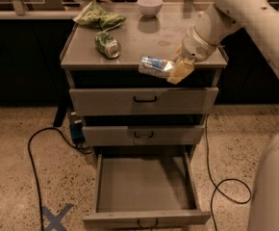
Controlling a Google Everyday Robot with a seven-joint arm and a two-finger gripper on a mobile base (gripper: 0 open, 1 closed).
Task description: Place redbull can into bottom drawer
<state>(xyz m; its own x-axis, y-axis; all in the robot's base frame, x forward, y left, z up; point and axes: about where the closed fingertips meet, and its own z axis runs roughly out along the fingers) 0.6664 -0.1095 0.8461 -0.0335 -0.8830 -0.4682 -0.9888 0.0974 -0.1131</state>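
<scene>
My gripper (174,70) is shut on the redbull can (155,66), a slim silver and blue can held on its side. It hangs at the front edge of the cabinet top (139,47), right of centre, just above the top drawer. The bottom drawer (144,186) is pulled open well below it, with a bare grey floor and a dark loop handle on its front. The white arm comes in from the upper right.
A green can (107,45) lies on its side on the cabinet top, with a green chip bag (99,18) and a white bowl (149,6) behind. The top drawer (144,100) and middle drawer (143,135) are closed. Black cables (38,148) lie on the floor. A blue X (56,217) marks the floor.
</scene>
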